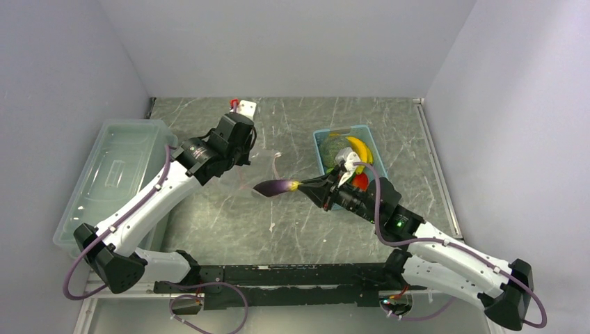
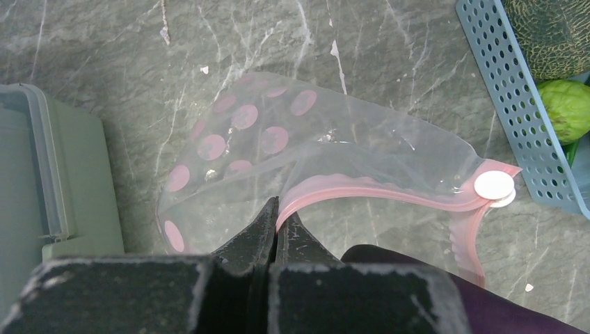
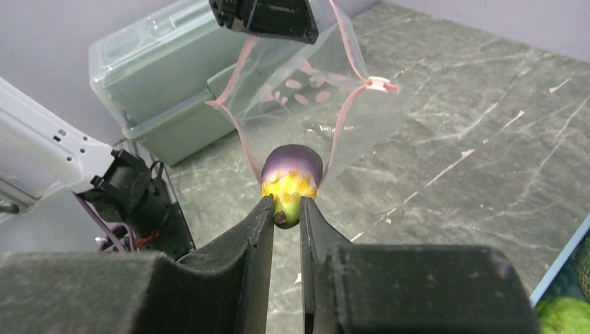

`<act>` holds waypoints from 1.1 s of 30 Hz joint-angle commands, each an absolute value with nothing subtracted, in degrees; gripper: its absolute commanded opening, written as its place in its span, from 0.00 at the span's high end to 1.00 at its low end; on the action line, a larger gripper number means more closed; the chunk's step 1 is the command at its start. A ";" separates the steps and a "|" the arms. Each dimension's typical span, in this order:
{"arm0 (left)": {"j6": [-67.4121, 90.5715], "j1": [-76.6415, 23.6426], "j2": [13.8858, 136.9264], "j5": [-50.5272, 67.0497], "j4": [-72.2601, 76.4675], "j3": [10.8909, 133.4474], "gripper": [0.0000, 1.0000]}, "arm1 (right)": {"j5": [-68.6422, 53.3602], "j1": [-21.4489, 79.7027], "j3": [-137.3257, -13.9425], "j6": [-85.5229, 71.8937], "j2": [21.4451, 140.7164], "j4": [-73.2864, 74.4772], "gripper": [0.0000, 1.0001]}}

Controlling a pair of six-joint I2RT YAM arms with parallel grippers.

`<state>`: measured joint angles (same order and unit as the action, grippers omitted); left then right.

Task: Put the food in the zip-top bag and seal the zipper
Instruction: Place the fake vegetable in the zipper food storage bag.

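On my left a big see-through bin [image 1: 111, 174], pale green, lies along the left side of the table [image 1: 229, 216] with its lid on; it runs from near to far. On my right, further back, sits a light-blue basket [image 1: 341, 129], well apart from the bin, and its wall is full of small round holes. The tabletop is dark grey-green stone-look with pale veins and scratches. On top of my left gripper, a small white piece [image 1: 248, 108] is mounted with a red bit beside it. Plain pale walls [image 1: 278, 42] close in three sides.
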<state>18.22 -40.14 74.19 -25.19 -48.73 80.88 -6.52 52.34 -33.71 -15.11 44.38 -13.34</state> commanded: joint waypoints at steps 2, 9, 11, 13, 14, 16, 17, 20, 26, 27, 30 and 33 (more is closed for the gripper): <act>18.49 -39.47 72.59 -24.37 -46.76 80.86 1.00 | -7.54 52.65 -38.30 -14.41 44.42 -7.01 1.00; 17.73 -39.41 73.07 -23.06 -46.41 80.37 1.00 | -7.54 52.81 -40.25 -14.41 48.17 -11.50 1.00; 17.51 -39.43 73.26 -22.86 -46.41 80.16 1.00 | -7.54 52.94 -41.37 -14.41 49.82 -12.62 1.00; 17.41 -39.37 73.30 -22.71 -46.44 80.08 1.00 | -7.54 53.15 -42.41 -14.41 51.54 -13.93 1.00; 17.38 -39.40 73.22 -22.61 -46.34 79.96 1.00 | -7.54 53.31 -42.93 -14.41 52.43 -14.56 1.00; 17.32 -39.31 73.09 -22.35 -46.10 79.69 1.00 | -7.54 53.79 -44.05 -14.41 54.25 -15.80 1.00; 17.24 -39.35 73.00 -22.27 -45.87 79.45 1.00 | -7.54 54.12 -44.67 -14.41 55.33 -16.30 1.00; 17.40 -39.10 72.99 -21.83 -45.57 79.15 1.00 | -7.54 55.38 -46.38 -14.41 58.57 -18.10 1.00; 17.88 -38.50 73.25 -19.67 -44.87 78.59 1.00 | -7.54 59.44 -48.43 -14.41 64.42 -21.95 1.00; 17.84 -38.45 73.29 -19.47 -44.83 78.51 1.00 | -7.54 60.19 -48.77 -14.41 65.22 -22.45 1.00; 18.01 -38.40 73.31 -18.97 -44.68 78.31 1.00 | -7.54 62.10 -48.73 -14.41 67.84 -25.56 1.00; 18.32 -38.10 73.31 -17.91 -44.17 78.05 1.00 | -7.54 63.22 -48.18 -14.41 70.01 -29.61 1.00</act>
<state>17.72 -38.54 74.19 -20.10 -47.40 78.24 -6.50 61.63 -46.35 -14.72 68.27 -20.73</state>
